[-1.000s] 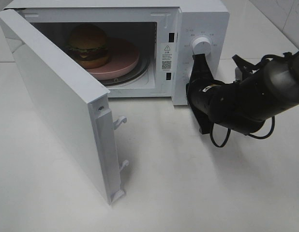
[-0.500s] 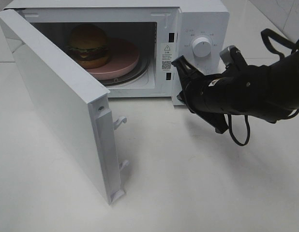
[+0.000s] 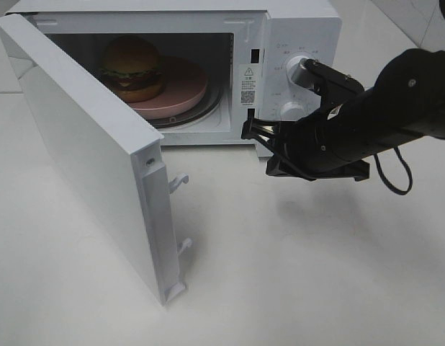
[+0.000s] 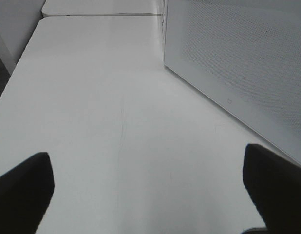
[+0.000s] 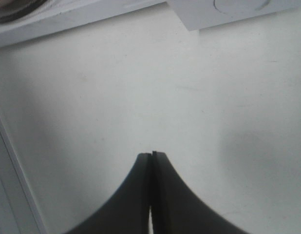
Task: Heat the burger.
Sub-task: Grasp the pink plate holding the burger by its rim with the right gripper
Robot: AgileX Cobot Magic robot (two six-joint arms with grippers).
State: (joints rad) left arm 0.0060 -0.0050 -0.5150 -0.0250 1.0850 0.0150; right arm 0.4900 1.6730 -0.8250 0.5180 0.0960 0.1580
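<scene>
Inside the white microwave (image 3: 302, 21), with the door (image 3: 86, 151) swung wide to the left: the burger (image 3: 132, 68), upright on the left part of a round pink plate (image 3: 186, 90), bun dome on top. Low in front of the oven, by the bottom right corner of the opening and beneath the 2 knobs (image 3: 291, 109): the right claw (image 3: 250, 130), black, pointing left, above the white worktop (image 3: 316, 274). Closed tight in its wrist view, fingers (image 5: 141, 195) pressed flat together, gripping nothing. Touching the oven front or just clear of it: cannot tell. Out of the high view: the left claw (image 4: 145, 161), spread wide and empty, with 2 dark fingertips (image 4: 24, 190) well apart over the worktop, near the outer face of the door.
</scene>
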